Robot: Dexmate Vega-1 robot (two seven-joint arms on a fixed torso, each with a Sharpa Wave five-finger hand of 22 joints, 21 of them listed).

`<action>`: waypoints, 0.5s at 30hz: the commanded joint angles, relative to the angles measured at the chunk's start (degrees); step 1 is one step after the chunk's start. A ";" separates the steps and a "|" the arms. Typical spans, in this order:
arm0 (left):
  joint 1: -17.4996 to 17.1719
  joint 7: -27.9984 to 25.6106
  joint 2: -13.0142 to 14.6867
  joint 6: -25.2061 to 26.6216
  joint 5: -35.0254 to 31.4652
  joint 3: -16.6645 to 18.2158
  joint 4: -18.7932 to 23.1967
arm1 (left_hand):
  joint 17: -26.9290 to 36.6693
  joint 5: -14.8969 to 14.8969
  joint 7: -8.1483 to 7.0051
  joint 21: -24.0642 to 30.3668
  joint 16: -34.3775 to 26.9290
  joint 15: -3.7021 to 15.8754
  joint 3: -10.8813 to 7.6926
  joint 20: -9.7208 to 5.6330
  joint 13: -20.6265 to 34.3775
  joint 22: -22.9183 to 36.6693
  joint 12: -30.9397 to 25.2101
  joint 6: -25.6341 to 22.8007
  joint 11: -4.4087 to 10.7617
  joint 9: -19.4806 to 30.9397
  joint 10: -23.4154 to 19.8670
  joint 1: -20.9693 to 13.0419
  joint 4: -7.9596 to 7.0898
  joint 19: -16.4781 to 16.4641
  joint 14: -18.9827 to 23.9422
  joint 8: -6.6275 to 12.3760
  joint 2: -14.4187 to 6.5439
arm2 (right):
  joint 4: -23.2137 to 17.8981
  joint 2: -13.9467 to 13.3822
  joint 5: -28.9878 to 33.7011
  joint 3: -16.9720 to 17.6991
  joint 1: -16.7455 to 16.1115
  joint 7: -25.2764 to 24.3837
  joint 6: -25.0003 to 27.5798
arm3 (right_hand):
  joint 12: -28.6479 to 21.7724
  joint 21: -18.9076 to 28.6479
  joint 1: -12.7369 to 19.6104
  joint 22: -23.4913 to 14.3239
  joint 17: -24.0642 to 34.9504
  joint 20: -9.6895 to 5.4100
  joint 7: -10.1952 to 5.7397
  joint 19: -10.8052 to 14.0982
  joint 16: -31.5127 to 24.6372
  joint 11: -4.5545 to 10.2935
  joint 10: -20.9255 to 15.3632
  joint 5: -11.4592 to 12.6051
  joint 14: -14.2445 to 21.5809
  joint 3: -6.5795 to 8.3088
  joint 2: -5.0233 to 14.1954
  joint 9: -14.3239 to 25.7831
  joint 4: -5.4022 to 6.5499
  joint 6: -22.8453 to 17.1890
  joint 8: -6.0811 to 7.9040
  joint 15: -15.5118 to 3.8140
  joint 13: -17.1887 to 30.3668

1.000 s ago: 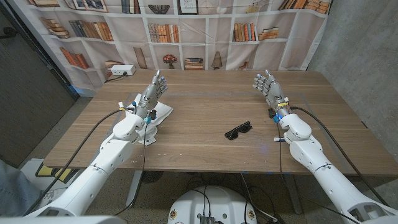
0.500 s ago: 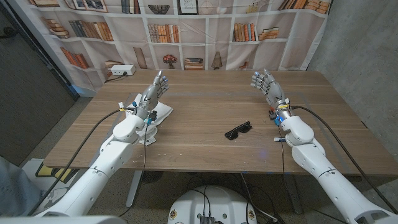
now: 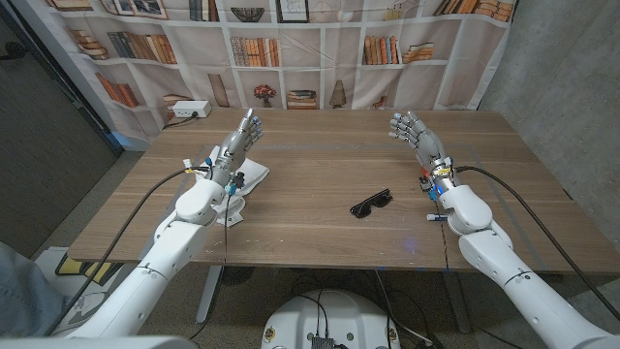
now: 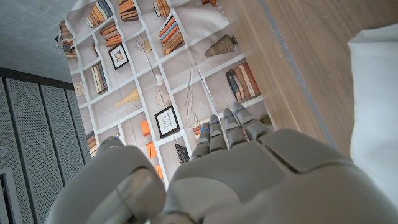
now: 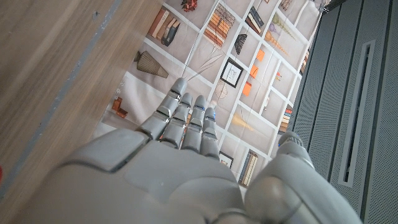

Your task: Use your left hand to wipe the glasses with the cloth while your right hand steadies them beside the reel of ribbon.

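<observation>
While both hands hang above the table with nothing in them, the sunglasses (image 3: pixel 371 204) lie untouched on the wood between the two arms, clearly closer to the right one. From the right hand (image 3: pixel 414 133), the black sunglasses sit back toward the robot and inward, off the heel of the palm rather than ahead of the fingertips; fingers reach away toward the bookshelf backdrop (image 3: pixel 291 58), spread and released. Long axis of the sunglasses runs at a slant, one end nearer the right forearm, the other nearer the table's front edge. So the right hand would need to draw back and swing inward to steady them, my read.

Left hand (image 3: pixel 238 143) is also loose-fingered and holds nothing; the white cloth (image 3: pixel 237 184) lies under its wrist and forearm, behind the fingertips, apparently not touched, though the arm hides part of it. In the left wrist view the cloth edge (image 4: pixel 376 106) shows beside the back of the hand (image 4: pixel 267 174) on the wooden table (image 4: pixel 311 56). Cloth and sunglasses are well apart, so the left hand must grab the cloth first, then cross inward. I can make out no ribbon reel on the table.
</observation>
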State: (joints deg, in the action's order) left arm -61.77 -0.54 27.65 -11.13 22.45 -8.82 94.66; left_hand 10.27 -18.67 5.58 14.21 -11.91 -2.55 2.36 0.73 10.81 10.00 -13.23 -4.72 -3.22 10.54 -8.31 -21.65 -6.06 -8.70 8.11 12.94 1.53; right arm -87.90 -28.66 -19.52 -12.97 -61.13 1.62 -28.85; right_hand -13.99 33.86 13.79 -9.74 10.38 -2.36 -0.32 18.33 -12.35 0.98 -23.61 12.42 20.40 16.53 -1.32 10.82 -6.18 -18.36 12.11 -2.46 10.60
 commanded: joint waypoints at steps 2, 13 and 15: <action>-2.54 -1.60 -0.90 -0.57 -0.97 1.77 1.52 | 0.29 -0.23 -0.07 -0.10 -0.51 0.27 0.00 0.33 0.09 0.27 -0.40 -0.94 0.01 0.14 -1.20 -0.28 0.21 -0.69 0.96 0.42 -0.57 | -1.67 -2.77 7.62 -1.21 -2.03 -8.08 -2.90 | -0.77 -0.52 0.08 -0.27 0.38 -5.46 -0.92 1.82 -0.68 1.26 -2.26 0.01 1.92 0.93 2.26 0.22 0.37 -2.31 0.75 -2.74 0.07; -3.80 -1.42 -1.67 -1.20 0.33 3.97 2.05 | 0.30 -0.15 -0.08 -0.13 -0.60 0.47 0.15 0.34 0.12 0.28 -0.53 -1.99 0.48 0.16 -2.36 -0.63 0.32 -1.46 2.09 0.49 -0.74 | -4.38 -5.94 12.76 -2.22 -3.87 -14.76 -4.62 | -0.44 -1.26 1.02 -0.20 0.13 -5.69 -1.91 1.75 0.05 2.06 -2.09 0.13 1.43 0.96 1.55 0.23 -0.53 -2.55 0.55 -3.46 0.04; -3.72 -0.98 -2.06 -1.33 1.03 4.21 2.04 | 0.30 -0.14 -0.06 -0.14 -0.62 0.45 0.18 0.39 0.12 0.29 -0.50 -2.34 0.39 0.17 -2.45 -0.69 0.34 -1.60 2.32 0.55 -0.76 | -5.49 -7.21 14.92 -2.21 -4.23 -16.04 -4.15 | -0.38 -1.37 1.14 -0.20 0.11 -5.70 -2.02 1.69 0.15 2.23 -2.05 0.17 1.32 0.99 1.54 0.23 -0.62 -2.62 0.54 -3.50 0.03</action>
State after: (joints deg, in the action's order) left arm -64.47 -1.95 26.56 -11.91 21.90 -6.45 96.01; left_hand 10.27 -18.67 5.53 14.21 -12.36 -2.25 2.43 1.04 10.81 10.00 -13.23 -6.26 -2.76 10.53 -10.11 -22.24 -5.99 -9.63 9.70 13.18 0.92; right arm -90.04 -31.85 -11.00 -14.27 -63.45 -7.91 -32.11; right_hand -14.43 32.68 14.31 -9.74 10.39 -2.46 -1.80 20.04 -12.32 2.69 -25.52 12.42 21.61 17.39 0.19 10.81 -6.43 -20.65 12.53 -2.46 10.59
